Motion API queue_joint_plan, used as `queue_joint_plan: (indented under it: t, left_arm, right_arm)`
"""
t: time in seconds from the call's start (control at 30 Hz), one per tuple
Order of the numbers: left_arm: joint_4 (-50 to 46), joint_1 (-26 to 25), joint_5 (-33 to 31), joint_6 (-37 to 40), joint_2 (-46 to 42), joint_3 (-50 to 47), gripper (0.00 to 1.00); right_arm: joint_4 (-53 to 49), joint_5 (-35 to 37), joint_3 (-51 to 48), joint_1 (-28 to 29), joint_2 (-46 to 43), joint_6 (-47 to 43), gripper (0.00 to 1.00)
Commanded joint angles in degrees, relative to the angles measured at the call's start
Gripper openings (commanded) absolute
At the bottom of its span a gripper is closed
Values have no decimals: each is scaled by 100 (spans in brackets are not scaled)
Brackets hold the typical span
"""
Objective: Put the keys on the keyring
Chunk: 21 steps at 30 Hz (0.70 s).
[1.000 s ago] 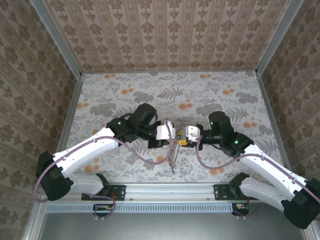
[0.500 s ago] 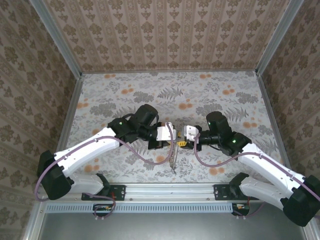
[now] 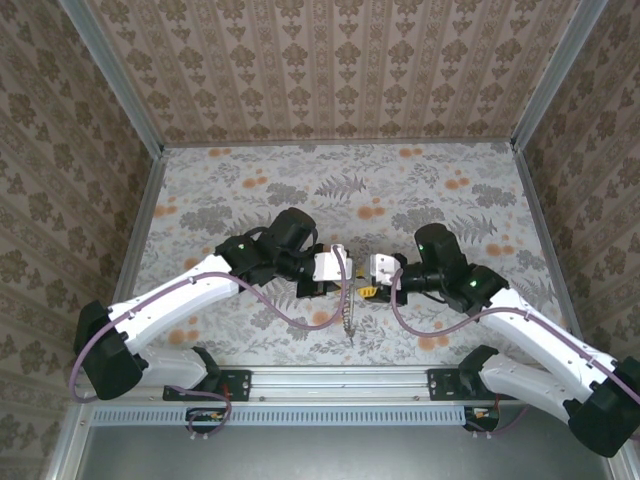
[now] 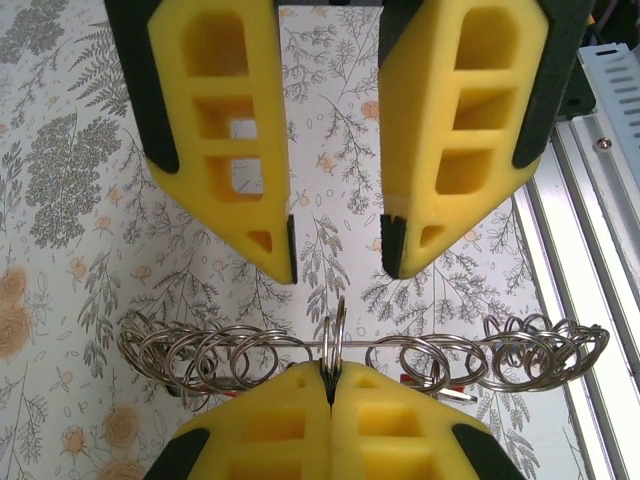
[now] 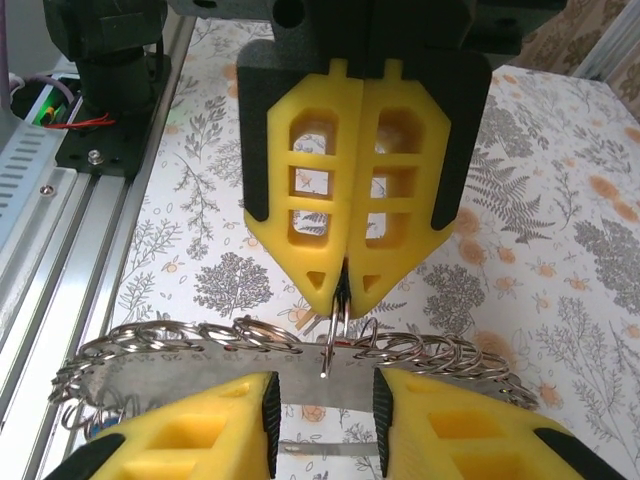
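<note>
The keyring [image 3: 348, 318] is a long thin grey metal band strung with several small split rings, and it hangs between the two arms. My left gripper [image 4: 332, 372] is shut on one upright split ring [image 4: 336, 335] of it. In the right wrist view that grip [image 5: 341, 283] sits just above the band [image 5: 200, 362]. My right gripper [image 5: 325, 412] faces it, open, with the band crossing its gap untouched. Its fingertips [image 4: 285, 255] hang above the ring. Keys hang under the rings: a red head [image 4: 415, 379] and a blue one [image 5: 95, 427] peek out. From above, the left gripper [image 3: 343, 283] and right gripper [image 3: 366, 290] nearly meet.
The floral tabletop [image 3: 400, 190] lies below, boxed in by patterned walls [image 3: 340, 70]. An aluminium rail [image 3: 350, 381] runs along the near edge, close under the hanging keyring. Purple cables [image 3: 290, 318] loop beside both arms. The left arm's base mount [image 5: 100, 110] sits by the rail.
The right gripper edged toward the left one, then drew back slightly to the right. The left gripper kept its hold, and the keyring's lower end swung a little to the right.
</note>
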Motion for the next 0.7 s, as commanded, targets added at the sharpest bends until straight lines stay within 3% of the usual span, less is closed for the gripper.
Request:
queue_joint_plan:
  t: [0.0,0.33,0.53,0.67]
  left_arm:
    - [176,-45,149,75,62,234,0]
    - [300,-30,308,41,8,216,0]
    - [397,22,266,30,-129,120,0]
    - [404,25,279,44,-149,91,0]
  right_arm:
    - [304,-207,137,46,91,233,31]
    - [857,-162,-65,46,208,672,16]
    - [633,-234,-91,46,210,699,21]
    - [509,-259,-99,46,221,705,12]
